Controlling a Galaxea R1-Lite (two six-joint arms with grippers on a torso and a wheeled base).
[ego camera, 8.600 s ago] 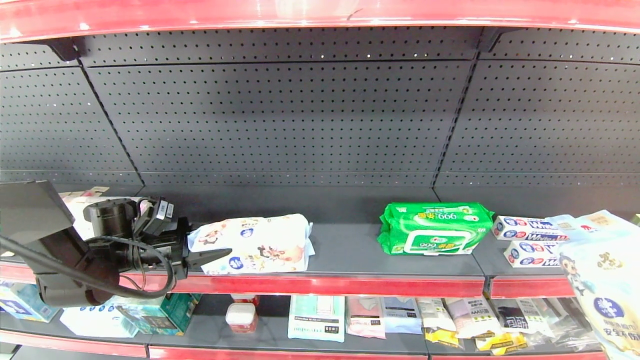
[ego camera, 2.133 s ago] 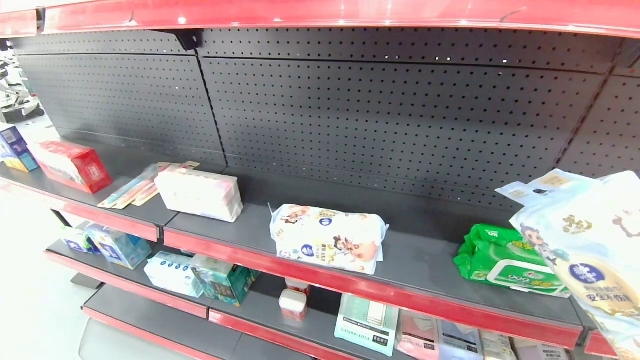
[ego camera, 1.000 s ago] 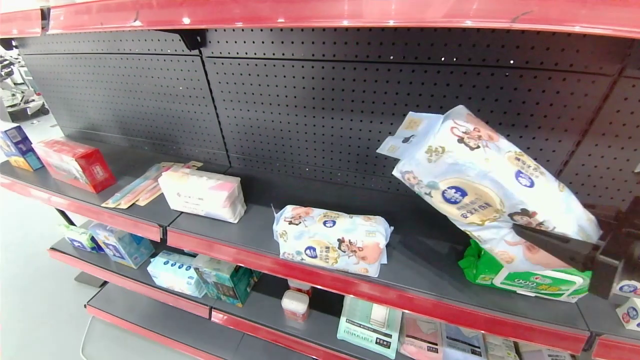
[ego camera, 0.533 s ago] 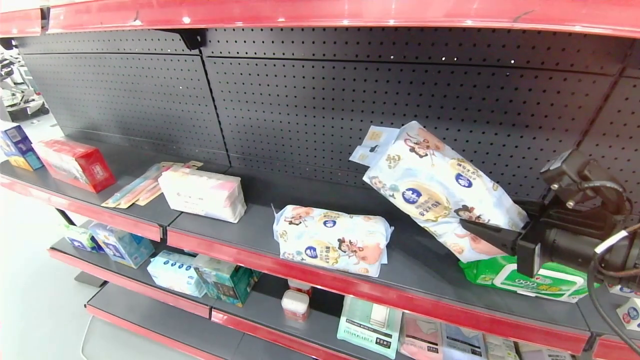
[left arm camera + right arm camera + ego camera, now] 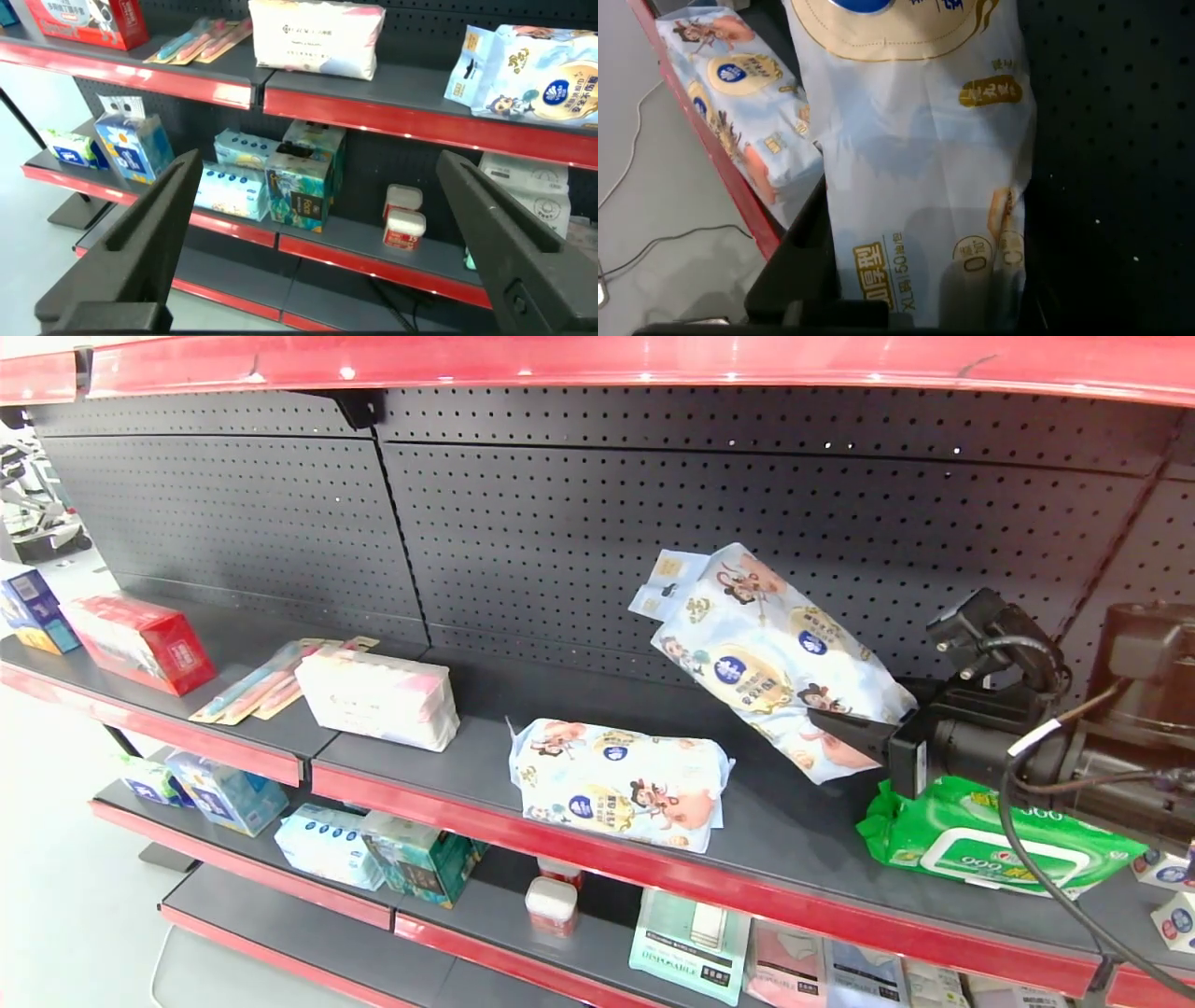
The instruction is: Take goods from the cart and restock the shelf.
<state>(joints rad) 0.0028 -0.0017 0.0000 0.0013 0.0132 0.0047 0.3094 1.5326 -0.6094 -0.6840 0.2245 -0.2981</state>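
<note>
The pack (image 5: 770, 653) hangs tilted in the air above the shelf (image 5: 803, 821). Its lower end is clamped in the right gripper (image 5: 845, 728) and its top corner points toward the pegboard (image 5: 560, 541). Half a second ago it sat lower and farther right, covering part of the green pack (image 5: 980, 835). Now it is up and to the left, and the green pack lies uncovered under the arm. A twin pack (image 5: 616, 784) lies flat on the shelf to the left, unmoved. The left gripper (image 5: 318, 243) has its jaws wide apart, facing the lower shelves (image 5: 392, 257).
</note>
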